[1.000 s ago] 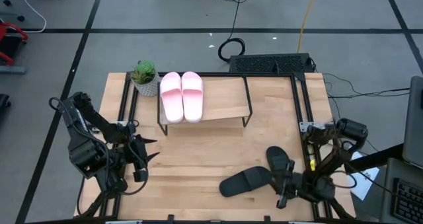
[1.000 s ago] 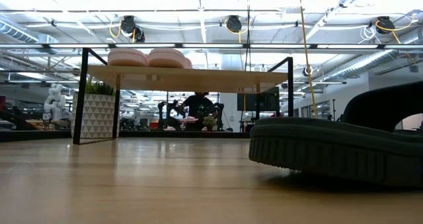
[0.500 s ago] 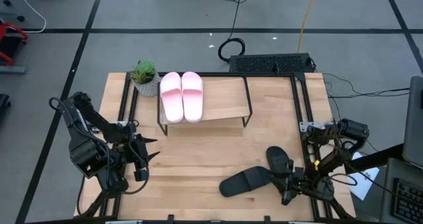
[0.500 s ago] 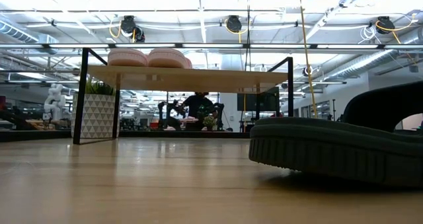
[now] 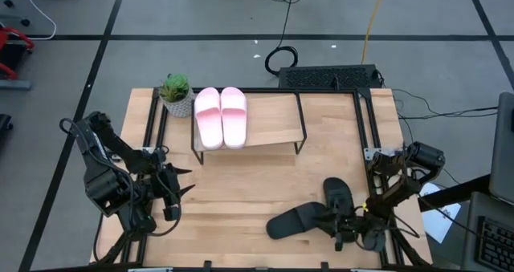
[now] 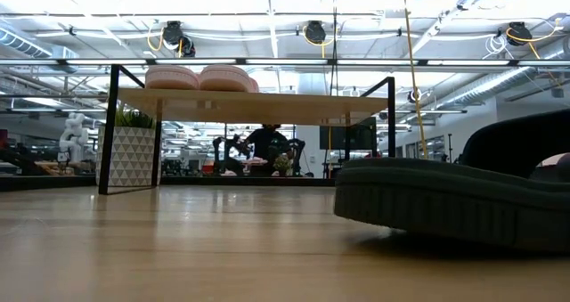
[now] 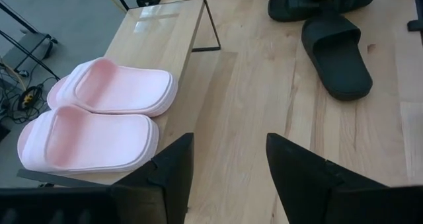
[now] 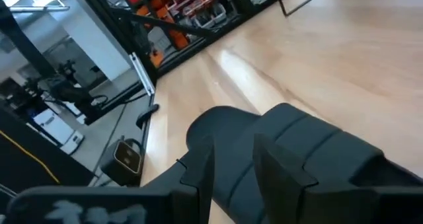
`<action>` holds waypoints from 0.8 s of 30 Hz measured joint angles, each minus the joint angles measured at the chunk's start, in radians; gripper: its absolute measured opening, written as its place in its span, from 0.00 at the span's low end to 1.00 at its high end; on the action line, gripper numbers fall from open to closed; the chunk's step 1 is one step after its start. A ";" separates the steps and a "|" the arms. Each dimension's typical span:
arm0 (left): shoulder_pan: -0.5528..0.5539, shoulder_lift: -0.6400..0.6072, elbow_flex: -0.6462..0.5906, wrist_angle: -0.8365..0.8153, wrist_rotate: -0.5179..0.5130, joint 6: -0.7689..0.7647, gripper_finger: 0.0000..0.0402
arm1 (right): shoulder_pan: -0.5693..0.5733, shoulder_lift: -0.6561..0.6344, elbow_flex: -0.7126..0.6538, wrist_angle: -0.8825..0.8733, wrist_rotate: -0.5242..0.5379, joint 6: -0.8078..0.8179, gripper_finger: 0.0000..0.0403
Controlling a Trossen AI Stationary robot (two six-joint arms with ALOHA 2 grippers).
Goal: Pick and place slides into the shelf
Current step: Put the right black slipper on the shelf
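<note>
Two pale pink slides (image 5: 221, 115) (image 7: 99, 118) lie sole down, side by side, on the left part of the shelf (image 5: 273, 113) (image 6: 267, 106). Two black slides lie on the table near its right front: one crosswise (image 5: 299, 221), one (image 5: 339, 193) beside it toward the far edge. My right gripper (image 5: 339, 226) (image 8: 231, 174) is low over the table at their meeting ends, open, its fingers both near a black slide's strap (image 8: 310, 145). My left gripper (image 5: 173, 193) (image 7: 228, 164) hangs open above the table's left side with nothing between its fingers. My right gripper comes nearly level from the table's right at a black slide, its fingers (image 8: 198, 164) standing against the strap end (image 8: 218, 128). Whether they touch it I cannot tell. The slide lies flat on the table.
A small potted plant (image 5: 176, 91) (image 6: 129, 155) stands at the shelf's left end. The shelf's right half (image 5: 277, 115) is bare wood. A black device and cables (image 5: 329, 77) lie beyond the far edge. A person (image 6: 267, 146) sits far behind in the room.
My right gripper has sunk toward the table and the black slides and has rolled about its own pointing line. Both black slides lie where they lay.
</note>
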 joint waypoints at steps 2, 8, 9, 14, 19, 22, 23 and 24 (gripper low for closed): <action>0.000 0.000 0.000 0.000 0.000 0.000 0.48 | -0.001 -0.011 -0.001 0.023 -0.016 0.000 0.23; 0.000 0.000 0.000 0.000 0.000 0.017 0.48 | -0.002 -0.070 -0.002 0.062 -0.142 -0.007 0.23; 0.000 0.000 0.000 0.000 0.000 0.021 0.48 | -0.002 -0.075 -0.002 0.074 -0.160 -0.021 0.23; 0.000 0.000 0.000 0.004 0.000 0.023 0.48 | -0.002 -0.114 -0.002 0.121 -0.218 -0.069 0.23; 0.000 0.000 0.000 0.004 0.000 0.023 0.48 | -0.002 -0.182 -0.002 0.113 -0.202 -0.159 0.23; 0.000 0.000 0.000 0.009 0.002 0.023 0.48 | -0.001 -0.243 -0.002 0.092 -0.184 -0.240 0.23; 0.000 0.000 0.000 0.010 0.004 0.024 0.48 | -0.001 -0.268 -0.002 0.061 -0.185 -0.254 0.23; 0.000 0.000 0.000 0.011 0.007 0.024 0.48 | 0.000 -0.293 -0.002 0.023 -0.185 -0.258 0.23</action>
